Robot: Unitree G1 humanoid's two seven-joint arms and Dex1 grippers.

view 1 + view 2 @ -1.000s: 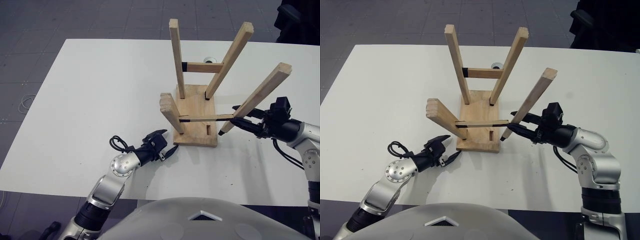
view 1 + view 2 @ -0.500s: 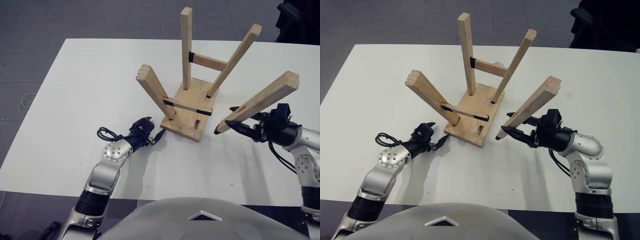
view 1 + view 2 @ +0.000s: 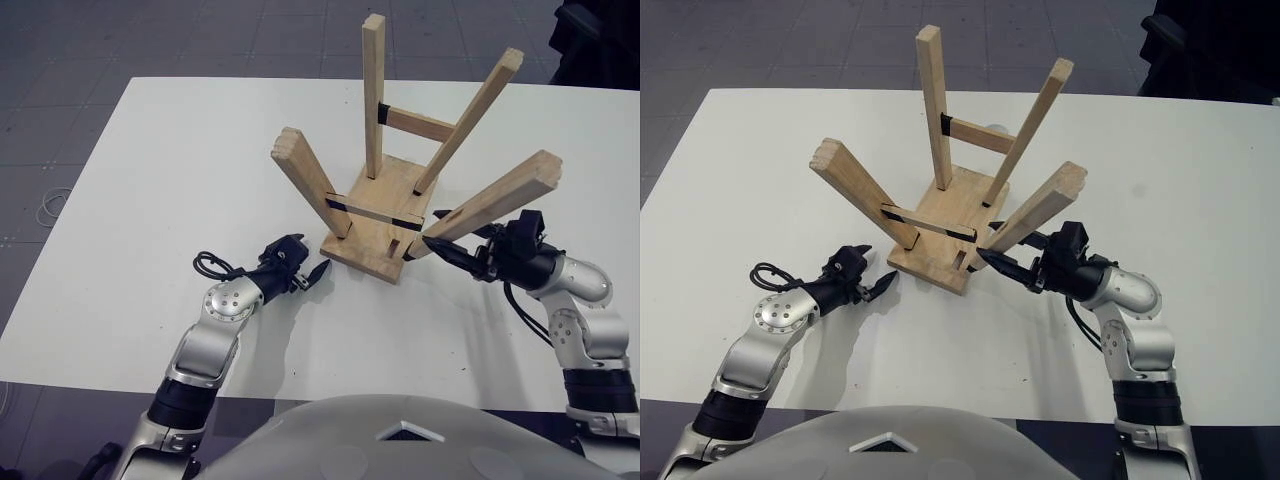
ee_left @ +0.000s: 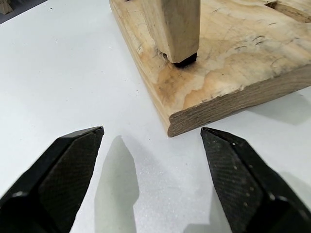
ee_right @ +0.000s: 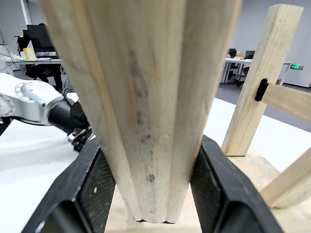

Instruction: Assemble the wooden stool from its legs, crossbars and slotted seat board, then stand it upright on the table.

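The slotted seat board [image 3: 372, 200] lies face down mid-table. Three legs stand up out of it: a rear one [image 3: 373, 90], a slanted right one [image 3: 470, 105] and a leaning front-left one [image 3: 305, 180]. One crossbar [image 3: 412, 123] joins the rear pair; another [image 3: 375, 212] runs from the front-left leg toward the right. My right gripper [image 3: 432, 229] is shut on the fourth leg [image 3: 495, 200], whose lower end rests by the board's right edge, next to the crossbar's free end. This leg [image 5: 146, 97] sits between the pads [image 5: 97, 191]. My left gripper [image 3: 310, 272] stands open just off the board's near corner [image 4: 170, 130].
The white table [image 3: 150, 180] has open room on the left and along the front. A black cable loop [image 3: 207, 266] hangs by my left wrist. A round grommet [image 3: 990, 128] sits behind the stool. A dark chair [image 3: 1200, 50] stands beyond the far right corner.
A second ago the board turned and slid left, and the held leg came off the crossbar. Since then my right gripper has carried the leg left, back to the board's edge. Left gripper moved left with the board, then stayed.
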